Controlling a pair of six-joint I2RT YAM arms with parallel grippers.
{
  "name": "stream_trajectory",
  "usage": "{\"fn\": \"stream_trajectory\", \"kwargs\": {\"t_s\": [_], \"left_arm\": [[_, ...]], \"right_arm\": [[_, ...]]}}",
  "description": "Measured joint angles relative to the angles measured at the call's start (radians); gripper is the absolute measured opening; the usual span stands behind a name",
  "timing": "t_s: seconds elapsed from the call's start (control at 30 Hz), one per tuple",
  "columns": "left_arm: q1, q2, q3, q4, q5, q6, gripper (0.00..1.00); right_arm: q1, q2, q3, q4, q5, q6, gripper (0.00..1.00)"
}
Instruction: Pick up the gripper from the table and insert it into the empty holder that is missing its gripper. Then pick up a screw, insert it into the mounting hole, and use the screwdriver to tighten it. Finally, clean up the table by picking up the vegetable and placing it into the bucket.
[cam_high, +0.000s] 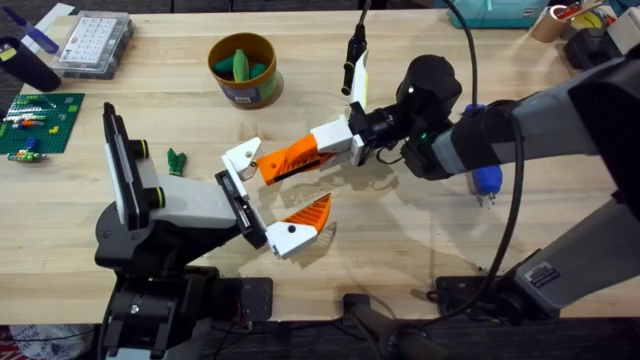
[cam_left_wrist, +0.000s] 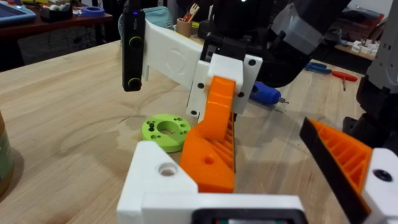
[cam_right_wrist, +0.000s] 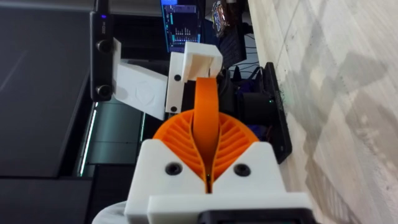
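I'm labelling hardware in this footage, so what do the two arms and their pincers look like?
The left arm has a white-grey boxy wrist on a black base, with a black mounting plate. Its pincer has orange ribbed fingers on white angular base blocks. The right arm is grey and black with a round black joint and black cables; its pincer also has orange ribbed fingers on white blocks.

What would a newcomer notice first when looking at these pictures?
Probably the long orange gripper in mid-table, clamped in the right gripper and held with its end close to the white block of the holder at lower left. Next, the yellow bucket at the far side, with green vegetables already inside, and a small green piece left on the table beside the holder.
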Motion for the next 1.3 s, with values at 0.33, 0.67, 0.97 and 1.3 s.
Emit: {"fn": "stream_trajectory", "kwargs": {"t_s": [0.33, 0.67, 0.97, 1.3], "left_arm": [[0.000, 0.006, 0.004, -0.005, -0.007, 0.000, 0.990], [0.000, 0.006, 0.004, -0.005, -0.007, 0.000, 0.990], [0.000, 0.006, 0.004, -0.005, -0.007, 0.000, 0.990], [0.000, 0.006, 0.004, -0.005, -0.007, 0.000, 0.990]], "right_arm": [[0.000, 0.000, -0.001, -0.017, 0.001, 0.009, 0.019], [-0.001, 0.000, -0.002, 0.123, 0.008, 0.047, 0.019], [-0.001, 0.000, -0.002, 0.059, 0.012, 0.070, 0.019], [0.000, 0.000, -0.002, 0.050, 0.043, 0.070, 0.019]]}}
